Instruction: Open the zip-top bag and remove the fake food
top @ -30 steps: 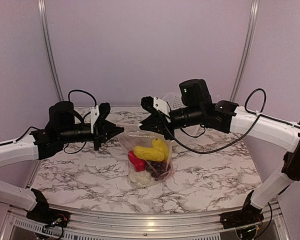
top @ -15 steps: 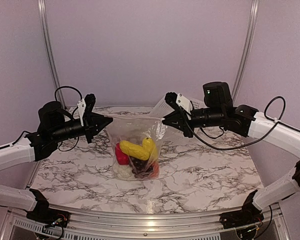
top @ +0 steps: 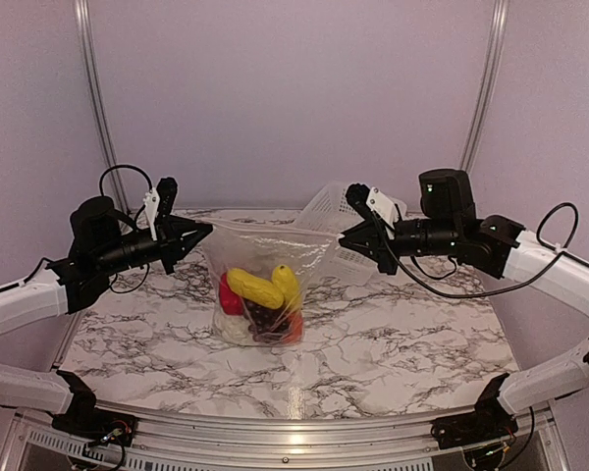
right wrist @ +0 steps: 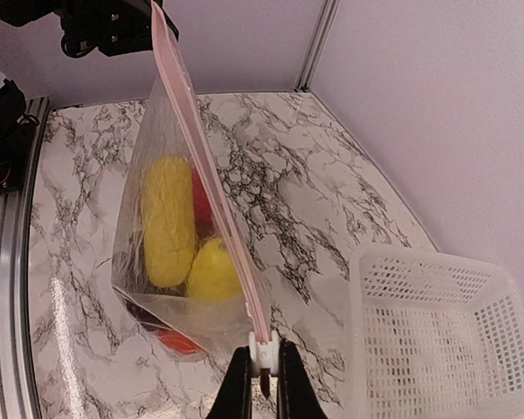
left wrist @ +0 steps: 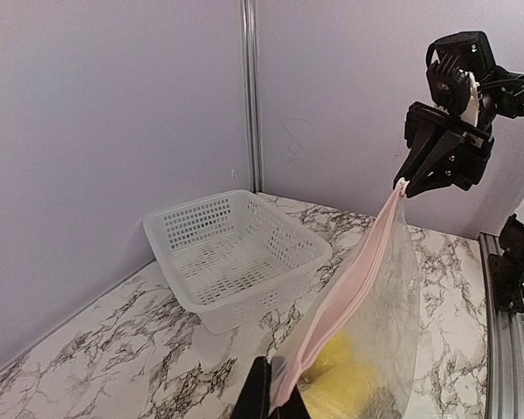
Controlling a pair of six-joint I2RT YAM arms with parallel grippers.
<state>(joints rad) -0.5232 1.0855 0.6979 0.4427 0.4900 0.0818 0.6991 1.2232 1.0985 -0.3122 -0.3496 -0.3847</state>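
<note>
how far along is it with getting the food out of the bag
Done: the left hand and right hand each pinch one top corner of the zip-top bag, which is stretched taut between them. In hand: that two-sided grip; the pink zip strip looks sealed along its length. Left: open it and take out the fake food, all of it inside the bag.

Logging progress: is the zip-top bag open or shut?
Shut: on the zip-top bag, the pink strip runs as one joined band, taut between left claw and right claw; fake food inside.
</note>
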